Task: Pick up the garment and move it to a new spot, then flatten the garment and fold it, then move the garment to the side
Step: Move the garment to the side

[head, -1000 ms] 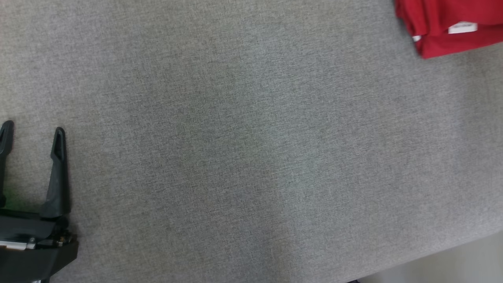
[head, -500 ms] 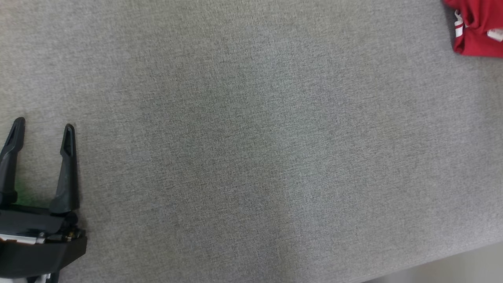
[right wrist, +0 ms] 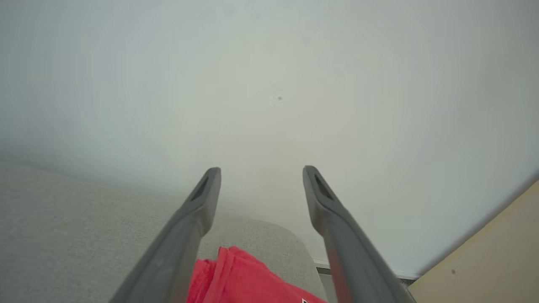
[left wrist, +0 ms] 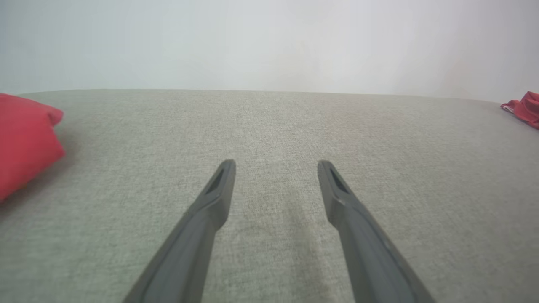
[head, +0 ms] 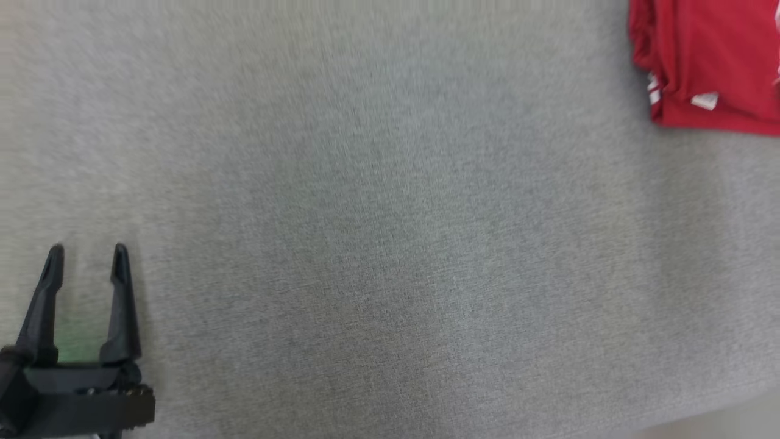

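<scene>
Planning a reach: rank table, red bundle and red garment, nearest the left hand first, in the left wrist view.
1. Table, right beneath the left hand.
2. Red bundle, at the left edge.
3. Red garment, at the far right edge.

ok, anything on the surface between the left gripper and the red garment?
Nothing visible. Bare grey surface runs from the open left gripper to the folded red garment at the far right.

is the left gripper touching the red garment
Apart. The head view shows the left gripper at lower left and the red garment at upper right, with a wide stretch of grey surface between them.
</scene>
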`<state>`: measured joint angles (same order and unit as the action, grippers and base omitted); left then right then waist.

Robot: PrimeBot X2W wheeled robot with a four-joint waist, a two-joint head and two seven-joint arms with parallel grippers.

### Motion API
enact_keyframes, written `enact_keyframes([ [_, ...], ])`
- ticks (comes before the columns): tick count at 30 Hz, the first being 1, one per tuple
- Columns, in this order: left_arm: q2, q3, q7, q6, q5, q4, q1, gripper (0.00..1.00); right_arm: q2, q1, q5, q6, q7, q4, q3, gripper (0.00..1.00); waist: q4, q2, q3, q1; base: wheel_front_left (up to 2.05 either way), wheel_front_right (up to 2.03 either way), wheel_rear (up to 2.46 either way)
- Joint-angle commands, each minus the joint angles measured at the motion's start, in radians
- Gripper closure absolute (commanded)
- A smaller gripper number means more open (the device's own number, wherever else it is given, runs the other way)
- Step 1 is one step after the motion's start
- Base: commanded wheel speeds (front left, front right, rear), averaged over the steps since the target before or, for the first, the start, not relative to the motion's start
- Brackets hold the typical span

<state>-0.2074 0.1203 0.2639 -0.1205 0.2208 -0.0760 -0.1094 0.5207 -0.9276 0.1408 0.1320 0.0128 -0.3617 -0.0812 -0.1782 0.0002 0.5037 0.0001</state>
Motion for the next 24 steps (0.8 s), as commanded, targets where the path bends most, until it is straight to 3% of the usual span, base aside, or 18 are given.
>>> enact_keyframes([
  [1,0.009,0.014,0.000,0.006,-0.006,0.006,0.022,0.00,-0.031,0.039,0.011,-0.003,0.016,0.016,0.008,0.00,0.027,-0.0002,-0.103,-0.0001,0.00,0.00,0.00],
  [7,0.056,0.064,0.000,0.012,-0.015,0.025,0.075,0.00,-0.180,0.216,0.008,-0.003,0.084,0.077,0.037,0.00,0.044,-0.0002,-0.200,-0.0001,0.00,0.00,0.00],
  [14,0.095,0.036,0.000,0.003,-0.030,0.079,0.087,0.00,-0.320,0.476,-0.017,-0.003,0.164,0.120,0.061,0.00,0.105,-0.0002,-0.292,-0.0001,0.00,0.00,0.00],
  [24,0.103,-0.014,0.000,-0.007,-0.046,0.158,0.073,0.00,-0.408,0.730,-0.027,-0.003,0.203,0.186,0.056,0.00,0.183,-0.0002,-0.376,-0.0001,0.00,0.00,0.00],
])
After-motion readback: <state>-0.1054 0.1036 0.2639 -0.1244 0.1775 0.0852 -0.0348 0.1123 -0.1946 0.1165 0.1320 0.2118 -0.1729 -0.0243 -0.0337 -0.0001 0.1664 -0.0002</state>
